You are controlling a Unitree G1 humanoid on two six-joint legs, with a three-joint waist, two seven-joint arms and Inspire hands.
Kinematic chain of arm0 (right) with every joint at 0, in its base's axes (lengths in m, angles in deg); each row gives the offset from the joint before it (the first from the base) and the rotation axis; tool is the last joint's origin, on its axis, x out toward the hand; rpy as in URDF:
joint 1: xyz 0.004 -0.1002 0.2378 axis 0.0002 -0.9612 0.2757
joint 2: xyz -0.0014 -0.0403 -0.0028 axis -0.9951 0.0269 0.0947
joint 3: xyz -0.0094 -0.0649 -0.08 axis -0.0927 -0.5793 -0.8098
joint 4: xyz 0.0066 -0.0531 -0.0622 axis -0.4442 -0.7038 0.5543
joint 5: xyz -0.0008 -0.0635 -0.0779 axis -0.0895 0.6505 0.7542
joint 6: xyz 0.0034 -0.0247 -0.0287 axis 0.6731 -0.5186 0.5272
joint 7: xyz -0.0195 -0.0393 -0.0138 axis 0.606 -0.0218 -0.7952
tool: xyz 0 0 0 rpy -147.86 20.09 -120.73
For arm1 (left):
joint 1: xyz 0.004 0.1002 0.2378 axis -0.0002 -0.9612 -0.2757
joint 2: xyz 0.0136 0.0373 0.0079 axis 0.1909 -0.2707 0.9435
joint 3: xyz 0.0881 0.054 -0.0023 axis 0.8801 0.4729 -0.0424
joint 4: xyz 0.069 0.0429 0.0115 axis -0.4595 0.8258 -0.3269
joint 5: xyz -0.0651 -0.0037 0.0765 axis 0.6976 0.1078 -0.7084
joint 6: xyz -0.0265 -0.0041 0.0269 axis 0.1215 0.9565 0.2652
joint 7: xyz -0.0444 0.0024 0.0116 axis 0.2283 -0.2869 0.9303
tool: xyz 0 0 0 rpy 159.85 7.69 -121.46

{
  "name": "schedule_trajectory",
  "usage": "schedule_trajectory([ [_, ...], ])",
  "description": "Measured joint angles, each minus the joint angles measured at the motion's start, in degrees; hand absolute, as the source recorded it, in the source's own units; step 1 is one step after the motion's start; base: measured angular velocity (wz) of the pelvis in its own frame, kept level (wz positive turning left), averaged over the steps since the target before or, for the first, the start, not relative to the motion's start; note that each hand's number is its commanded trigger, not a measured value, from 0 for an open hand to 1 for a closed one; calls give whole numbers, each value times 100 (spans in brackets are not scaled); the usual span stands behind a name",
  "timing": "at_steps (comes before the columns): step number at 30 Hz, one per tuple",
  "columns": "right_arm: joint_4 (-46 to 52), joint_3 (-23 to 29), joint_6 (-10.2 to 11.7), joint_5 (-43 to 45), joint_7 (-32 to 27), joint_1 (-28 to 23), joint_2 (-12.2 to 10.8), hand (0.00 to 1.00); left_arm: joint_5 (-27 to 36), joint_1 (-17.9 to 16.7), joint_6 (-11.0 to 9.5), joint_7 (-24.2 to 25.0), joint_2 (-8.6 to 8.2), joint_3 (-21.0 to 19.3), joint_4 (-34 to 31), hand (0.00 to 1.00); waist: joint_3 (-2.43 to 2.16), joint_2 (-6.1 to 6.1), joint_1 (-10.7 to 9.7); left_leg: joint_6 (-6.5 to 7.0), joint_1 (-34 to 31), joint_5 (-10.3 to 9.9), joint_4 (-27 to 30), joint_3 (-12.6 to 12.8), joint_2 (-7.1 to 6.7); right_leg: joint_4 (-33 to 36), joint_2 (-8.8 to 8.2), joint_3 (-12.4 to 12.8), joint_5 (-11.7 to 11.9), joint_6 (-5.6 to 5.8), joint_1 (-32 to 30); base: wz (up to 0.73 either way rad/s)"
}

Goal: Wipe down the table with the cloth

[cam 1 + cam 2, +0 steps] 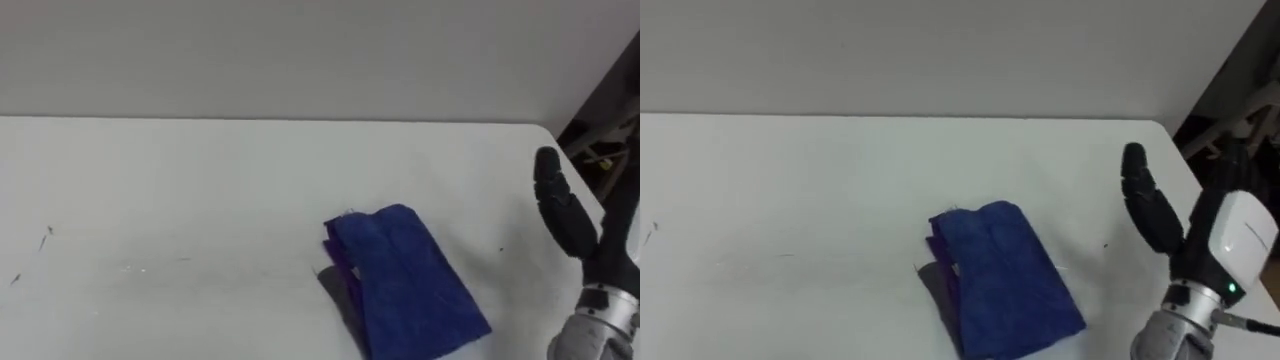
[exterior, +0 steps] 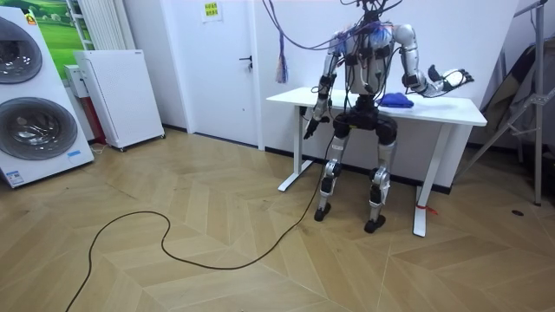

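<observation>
A folded blue cloth (image 1: 405, 282) lies on the white table (image 1: 200, 190), right of the middle and near the front edge; it also shows as the blue cloth (image 1: 1005, 278) and the cloth (image 2: 396, 100) beside me. My right hand (image 1: 1185, 235) is raised above the table's right end, to the right of the cloth and apart from it, with straight fingers and nothing in it. The right hand (image 1: 580, 230) rises from the lower right corner. In the room view I stand at the table's front, and my left hand (image 2: 309, 128) hangs by my side below the tabletop.
A white wall (image 1: 300, 50) runs close behind the table's far edge. Dark stands and gear (image 1: 610, 130) sit past the right end. Small dark specks (image 1: 45, 238) mark the tabletop at the left. A washing machine (image 2: 35, 104) and white cabinet (image 2: 121, 95) stand far off.
</observation>
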Motion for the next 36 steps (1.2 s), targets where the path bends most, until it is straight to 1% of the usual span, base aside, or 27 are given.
schedule_trajectory([
  [3, -217, 118, 5, -313, -84, -89, 95, 0, 6, -36, -32, -6, 1, -65, -8, 0, 8, 13, -12, 3, 28, -3, -5, 34, -1, 7, 2, 34, -4, 7, 7, -6],
  [4, -397, 231, 6, -522, -138, -89, 118, 0, 1, -51, -32, -5, 0, -98, -10, 0, 29, -34, -49, 0, 34, -9, -5, 47, -4, 9, 2, 47, -9, 14, 4, -5],
  [6, -672, 452, 12, -917, -310, -89, 133, 0, -3, -80, -35, -6, -3, -175, -11, 0, 31, -34, -73, -11, 33, -24, -4, 54, -8, 5, 1, 60, -14, 21, -8, -2],
  [7, -777, 529, 23, -968, -356, -85, 137, 0, -2, -87, -35, -5, -3, -222, -10, 0, 30, -43, -101, -9, 30, -24, -4, 53, -8, 0, 0, 58, -15, 22, -6, 0],
  [8, -1040, 676, 38, -1075, -437, -72, 153, 0, -3, -96, -33, -6, -2, -343, -9, 0, 27, -67, -123, -6, 18, -23, -4, 50, -8, -3, -1, 56, -15, 22, -12, 0],
  [9, -1279, 815, 30, -1220, -499, -74, 171, 0, -2, -100, -29, -6, -2, -474, -9, 0, 35, -91, -133, -2, 8, -21, -3, 49, -10, -3, -2, 58, -14, 22, -23, 0],
  [11, -1530, 931, 9, -1474, -595, -84, 185, 0, -1, -135, -23, -6, -1, -596, -7, 0, 31, -121, -168, -2, 0, -21, -3, 52, -12, 0, -2, 69, -14, 22, -38, 0],
  [13, -1768, 980, 10, -1791, -671, -88, 193, 0, 0, -173, -20, -6, 5, -627, -8, 0, 24, -128, -237, 0, -29, -25, 8, 51, -13, -1, -2, 71, -14, 22, -53, 0],
  [14, -1931, 1059, 4, -2034, -671, -88, 198, 0, -1, -186, -14, -5, 4, -662, -8, 0, 11, -151, -265, 2, -44, -25, 11, 51, -17, -2, -2, 81, -14, 22, -65, 0],
  [15, -2050, 1143, 2, -2327, -672, -86, 206, 0, 3, -202, 2, -5, 4, -704, -8, 0, 15, -158, -300, 6, -47, -25, 10, 52, -19, -4, -2, 94, -14, 23, -67, 0],
  [18, -2356, 1378, -1, -2951, -734, -89, 232, 0, 7, -209, 24, -5, 4, -728, -8, 0, 18, -155, -311, 13, -48, -26, 10, 69, -24, 0, -2, 122, -9, 25, -79, 0],
  [23, -2825, 1644, -2, -3647, -839, -85, 234, 0, 1, -254, 29, -5, 4, -728, -7, 0, 20, -144, -347, 18, -34, -30, 13, 85, -27, 10, -2, 143, -9, 26, -77, 0],
  [24, -2910, 1798, -2, -3805, -851, -71, 238, 0, -1, -261, 35, 0, -1, -741, -7, 0, 19, -132, -359, 15, -40, -38, 16, 84, -33, 8, -6, 155, -12, 29, -85, 0],
  [25, -2974, 1905, -2, -3864, -862, -64, 245, 0, -1, -261, 35, 6, -4, -774, -8, 0, 19, -130, -361, 18, -42, -39, 17, 83, -37, 5, -6, 172, -15, 33, -87, 0],
  [27, -3174, 2203, 5, -4166, -901, -57, 272, 0, 3, -266, 46, 10, -2, -986, -10, 0, 24, -126, -382, 32, -56, -46, 20, 82, -50, -3, -5, 220, -18, 37, -94, 0],
  [28, -3242, 2216, 4, -4271, -905, -59, 284, 0, 3, -266, 49, 11, -1, -1037, -11, 0, 24, -128, -393, 39, -59, -51, 20, 82, -53, -5, -5, 234, -19, 38, -95, 0],
  [31, -3515, 2212, 0, -4880, -868, -45, 287, 0, 40, -308, 96, 11, -2, -1084, -7, 0, 19, -140, -449, 51, -60, -54, 20, 83, -77, 4, -4, 306, -21, 48, -101, 0],
  [32, -3664, 2213, -12, -5168, -767, -53, 287, 0, 58, -310, 112, 17, -3, -1083, -8, 0, 18, -147, -459, 51, -60, -55, 20, 82, -83, 6, -4, 318, -21, 49, -103, 0],
  [33, -3766, 2210, -81, -5401, -607, -97, 283, 0, 59, -316, 144, 35, -2, -1082, -6, 0, 17, -146, -474, 51, -63, -56, 22, 82, -84, 3, -4, 324, -22, 50, -106, 0],
  [34, -3837, 2199, -105, -5506, -512, -88, 282, 0, 60, -316, 158, 47, -2, -1083, -4, 0, 16, -145, -481, 50, -68, -56, 23, 80, -83, 4, -4, 324, -22, 50, -107, 0],
  [36, -4139, 2037, -178, -5717, -48, -194, 211, 0, 103, -312, 176, 79, -4, -1082, 4, 0, 10, -148, -478, 49, -72, -61, 26, 81, -83, -11, -11, 332, -33, 51, -125, 0],
])
